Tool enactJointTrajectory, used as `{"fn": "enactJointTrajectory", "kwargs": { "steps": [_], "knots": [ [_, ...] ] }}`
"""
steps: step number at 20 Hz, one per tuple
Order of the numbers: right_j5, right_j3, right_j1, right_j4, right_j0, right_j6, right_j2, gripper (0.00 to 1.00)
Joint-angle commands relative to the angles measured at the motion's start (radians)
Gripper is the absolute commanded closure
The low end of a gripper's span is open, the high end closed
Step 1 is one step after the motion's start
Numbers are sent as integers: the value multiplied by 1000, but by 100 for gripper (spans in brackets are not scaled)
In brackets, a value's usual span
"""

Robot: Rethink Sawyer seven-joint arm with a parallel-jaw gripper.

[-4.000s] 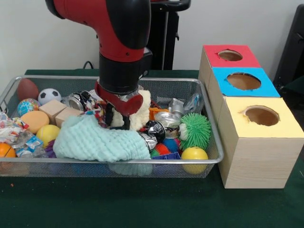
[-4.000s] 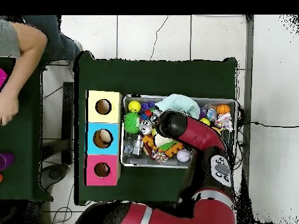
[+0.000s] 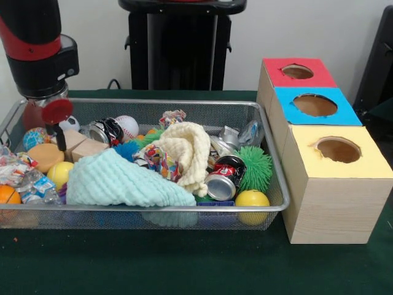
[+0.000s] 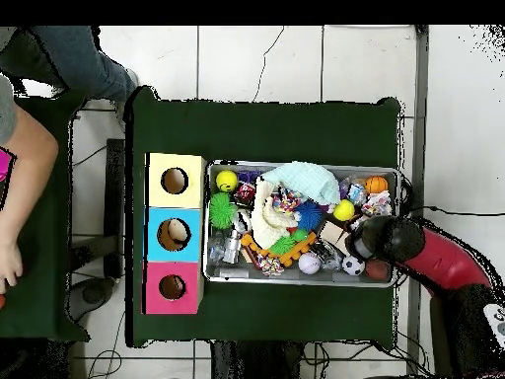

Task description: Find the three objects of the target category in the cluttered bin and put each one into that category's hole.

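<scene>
Bin: I am looking at the bin [image 3: 141, 209], a wire mesh basket sitting on the green table cover [image 3: 184, 264], just beside the three wooden boxes [image 3: 331, 184] with yellow, blue and red holed tops.

Gripper: the gripper [image 3: 56, 123] is hanging inside the bin's end farthest from the boxes, over the wooden blocks [image 3: 83, 146]; I cannot tell how it is set, since the arm is hiding it from above.

Contents: balls, crushed cans, wrappers, a mint cloth [image 3: 123, 181] and a cream cloth [image 3: 187, 150] are lying heaped together.

Handling, as I am judging it: the yellow ball [image 3: 252, 198] is looking light and smooth, likely to roll (I would be taking it across its middle); the can [image 3: 224, 181] is looking light, thin-walled and slippery, best pinched across its body; the spiky green ball [image 3: 255, 167] is looking soft and forgiving.

Cloths: both are draping over other items, so I am expecting them to snag and drag neighbours.

Surface: the cover is looking soft and flat.

Room: pale tiled floor around the table; a person's arm [image 4: 30, 158] is showing at the overhead view's edge, well apart from the bin.
</scene>
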Motion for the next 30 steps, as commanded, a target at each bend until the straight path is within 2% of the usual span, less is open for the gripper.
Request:
{"fn": "enactJointTrajectory", "kwargs": {
  "steps": [1,7,12,16,30],
  "knots": [
    [156,-96,68,-73,-51,-310,146,0],
    [154,-62,41,-100,-59,-273,162,0],
    [93,29,-18,-109,-26,-160,138,0],
    [79,70,-52,-102,6,-100,117,0],
    [9,112,-51,-87,84,18,69,0]
  ]
}}
